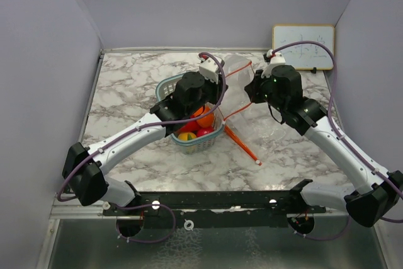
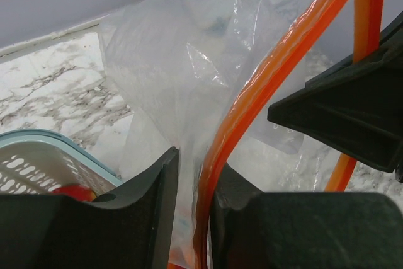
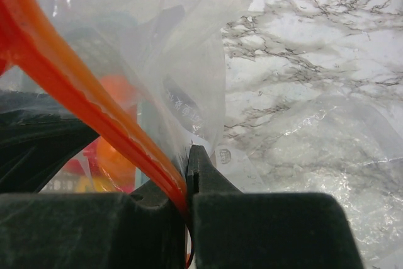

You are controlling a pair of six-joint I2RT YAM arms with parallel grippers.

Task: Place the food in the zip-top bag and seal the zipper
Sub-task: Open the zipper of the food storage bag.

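1. Bag handling: you are working with a zip-top bag [image 1: 236, 89] of thin clear film. I am judging it very light, limp and slippery, and it is creasing wherever it is pulled. The orange zipper strip [image 2: 264, 86] is the only stiff part and the proper place to take hold.
2. Left gripper [image 2: 195, 177]: its fingers are slightly open around the film and the orange strip. The strip is running up and away toward the other arm.
3. Right gripper [image 3: 187, 177]: its fingers are pressing together on the same orange rim, with film bunching just beside them.
4. Bag position: in the overhead view the bag is hanging between the two grippers, just beside the basket [image 1: 195, 146] on the right arm's side. Its lower part is trailing onto the marble table [image 1: 126, 86]. I cannot tell whether bag and basket are touching.
5. Bag contents: I am finding no fruit inside. The coloured shapes showing through the film in the right wrist view appear to be sitting in the basket beyond.
6. Basket contents: the teal lattice basket is holding the food [image 1: 203, 121]. Orange, red and yellow pieces are showing, and the left arm is hiding the rest.
7. Fruit handling: the pieces are small, glossy and rounded. I am judging them light, hard and liable to roll or slip, so grip each across its widest part.
8. Status: the mouth is standing open, and filling and sealing are not yet done.
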